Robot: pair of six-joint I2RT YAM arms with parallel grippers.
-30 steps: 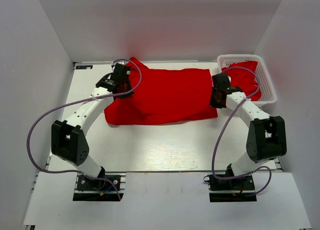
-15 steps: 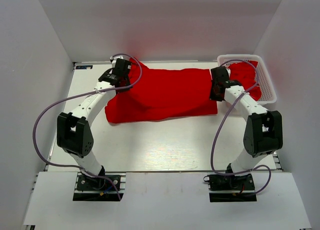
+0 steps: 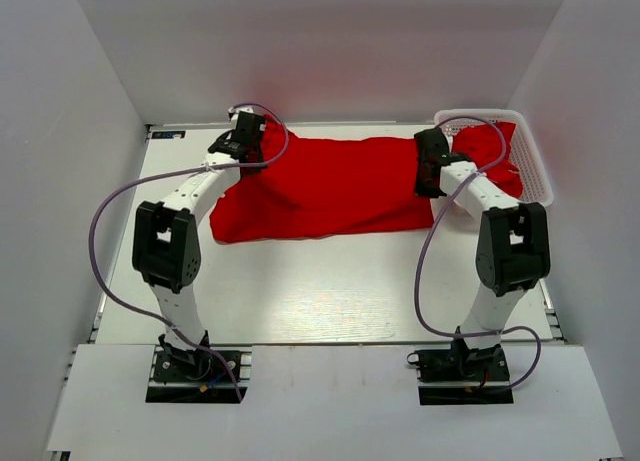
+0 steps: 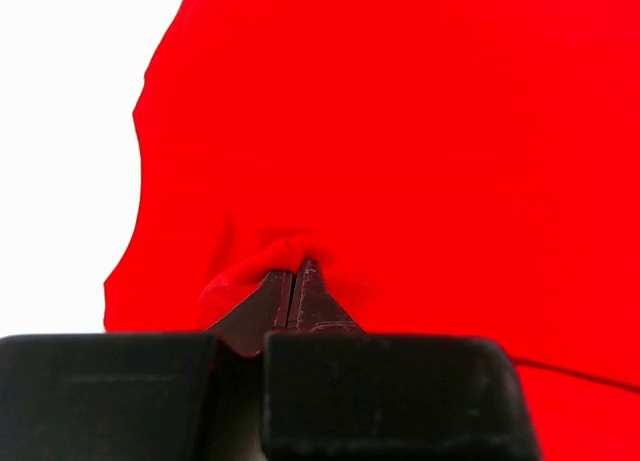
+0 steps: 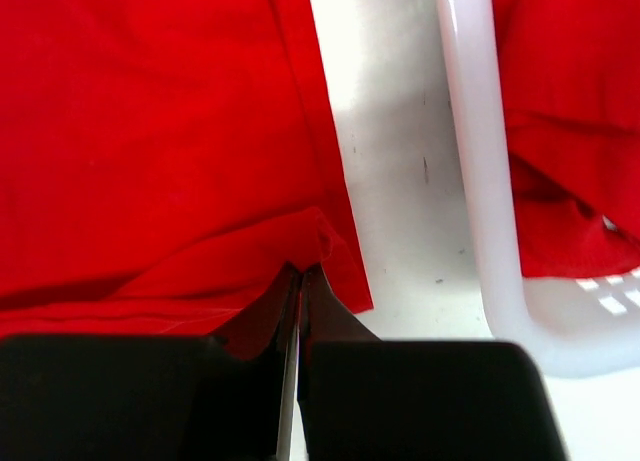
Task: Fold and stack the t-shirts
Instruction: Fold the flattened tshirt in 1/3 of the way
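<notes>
Cloth covers the far half of the table [image 3: 320, 291]: one red shirt [image 3: 330, 186] lies spread out, its long axis running from 9 to 3 o'clock when seen from above with the arm bases at 6.

The left claw [image 3: 243, 146] sits at the shirt's 10 o'clock corner. Its fingers are pressed together on a small raised pinch of the fabric, which the wrist view shows bunched at the tips. The right claw [image 3: 428, 176] is at the 3 o'clock edge, its fingers together on the hem near that corner.

From either claw the body of the shirt stretches inward toward the other, so each arm holds its own near end. Any fold probably depends on both ends travelling together toward 12 o'clock, keeping the cloth taut between them.

At 2 o'clock stands a white basket [image 3: 540, 176], just beside the right claw. More red shirts in the basket [image 3: 495, 156] lie crumpled and unfolded, one of them draped up against the rim.
</notes>
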